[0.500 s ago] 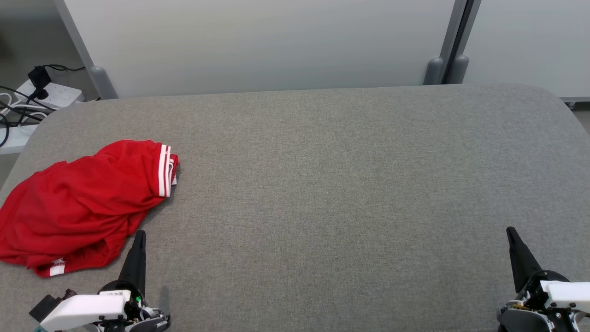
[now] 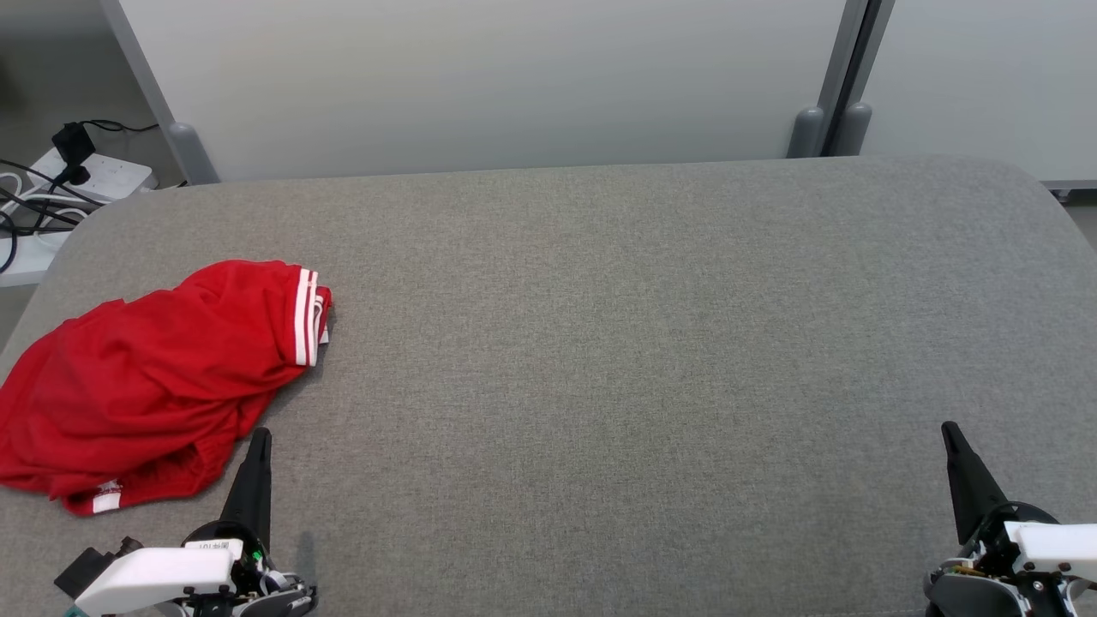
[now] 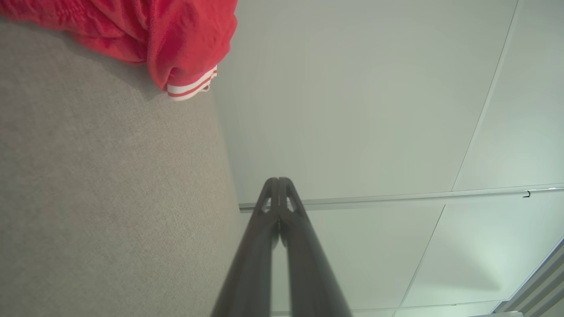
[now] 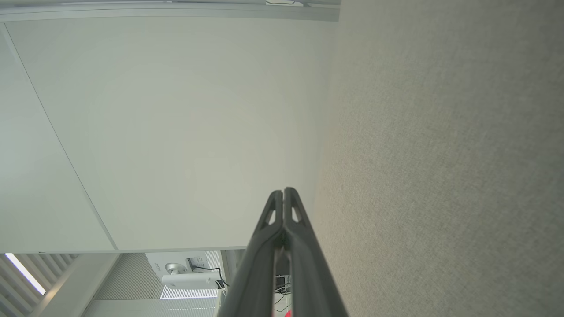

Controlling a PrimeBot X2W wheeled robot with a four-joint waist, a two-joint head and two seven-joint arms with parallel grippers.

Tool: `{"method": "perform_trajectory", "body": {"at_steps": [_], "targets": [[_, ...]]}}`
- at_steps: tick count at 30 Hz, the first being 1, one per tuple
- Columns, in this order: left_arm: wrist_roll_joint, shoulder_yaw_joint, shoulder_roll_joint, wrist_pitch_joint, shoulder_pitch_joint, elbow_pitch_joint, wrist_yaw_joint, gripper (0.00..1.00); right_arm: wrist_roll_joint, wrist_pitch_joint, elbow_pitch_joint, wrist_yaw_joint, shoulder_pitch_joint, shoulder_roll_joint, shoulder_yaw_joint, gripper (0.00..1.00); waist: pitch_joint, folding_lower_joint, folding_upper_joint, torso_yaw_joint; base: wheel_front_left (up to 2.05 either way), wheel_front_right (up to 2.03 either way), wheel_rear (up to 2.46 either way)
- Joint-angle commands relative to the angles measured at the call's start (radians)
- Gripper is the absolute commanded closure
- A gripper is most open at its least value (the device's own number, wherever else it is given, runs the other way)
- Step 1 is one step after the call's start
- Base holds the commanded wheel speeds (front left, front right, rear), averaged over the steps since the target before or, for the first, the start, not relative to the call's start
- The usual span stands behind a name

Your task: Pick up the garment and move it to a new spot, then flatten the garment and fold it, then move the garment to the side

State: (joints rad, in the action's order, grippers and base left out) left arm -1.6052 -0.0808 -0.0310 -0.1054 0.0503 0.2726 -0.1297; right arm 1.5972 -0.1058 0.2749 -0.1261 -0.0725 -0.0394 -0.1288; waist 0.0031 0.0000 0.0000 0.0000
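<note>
A crumpled red garment (image 2: 146,377) with white stripes on its cuff lies at the left side of the grey table (image 2: 617,343). My left gripper (image 2: 260,437) is shut and empty, its tip just right of the garment's near edge. In the left wrist view the shut fingertips of the left gripper (image 3: 279,180) point past the table's far edge, with the garment (image 3: 167,39) at the upper left. At the lower right of the table my right gripper (image 2: 948,428) is shut and empty, far from the garment. The right wrist view shows the right gripper (image 4: 283,191) with its fingers pressed together.
Pale partition panels (image 2: 480,77) stand along the table's far edge. A white power strip with black cables (image 2: 77,171) lies on the floor beyond the table's far left corner. The padded grey surface stretches wide to the right of the garment.
</note>
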Motion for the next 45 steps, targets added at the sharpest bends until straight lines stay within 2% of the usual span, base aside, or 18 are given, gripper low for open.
{"method": "perform_trajectory", "body": {"at_steps": [1,15,16,23,27,31,45], "targets": [[-0.004,-0.033,-0.019,-0.008,0.058,-0.028,-0.001,1.0,0.012,-0.007,-0.03,-0.005,-0.035,-0.011,0.015,1.0,0.0,0.0,0.0,0.0,0.0,0.0,0.0],[-0.004,-0.033,-0.019,-0.008,0.058,-0.028,-0.001,1.0,0.012,-0.007,-0.03,-0.005,-0.035,-0.011,0.015,1.0,0.0,0.0,0.0,0.0,0.0,0.0,0.0],[0.0,0.0,0.0,0.0,0.0,0.0,0.0,0.0,0.0,0.0,0.0,0.0,0.0,0.0,0.0,0.0,0.0,0.0,0.0,0.0,0.0,0.0,0.0],[0.002,0.003,0.02,0.003,-0.034,0.058,0.0,0.0,-0.004,0.002,0.05,0.001,0.028,0.015,0.011,0.0,0.003,0.0002,0.0,0.0,0.0,0.0,0.0],[0.009,0.005,0.016,0.01,-0.02,0.06,0.0,0.0,-0.013,0.009,0.051,0.0,0.012,0.011,0.02,0.0,0.001,0.0023,0.0,0.0,0.0,0.0,0.0],[0.024,0.015,0.007,0.027,-0.004,0.064,0.0,0.0,-0.031,0.025,0.055,0.0,-0.007,0.0,0.039,0.0,0.003,0.0002,0.0,-0.001,0.0,0.0,0.0],[0.13,0.05,-0.025,0.075,0.046,0.086,0.0,0.0,-0.127,0.075,0.088,0.0,-0.074,-0.035,0.099,0.0,0.005,0.0001,0.0,-0.002,0.0,0.0,0.0]]}}
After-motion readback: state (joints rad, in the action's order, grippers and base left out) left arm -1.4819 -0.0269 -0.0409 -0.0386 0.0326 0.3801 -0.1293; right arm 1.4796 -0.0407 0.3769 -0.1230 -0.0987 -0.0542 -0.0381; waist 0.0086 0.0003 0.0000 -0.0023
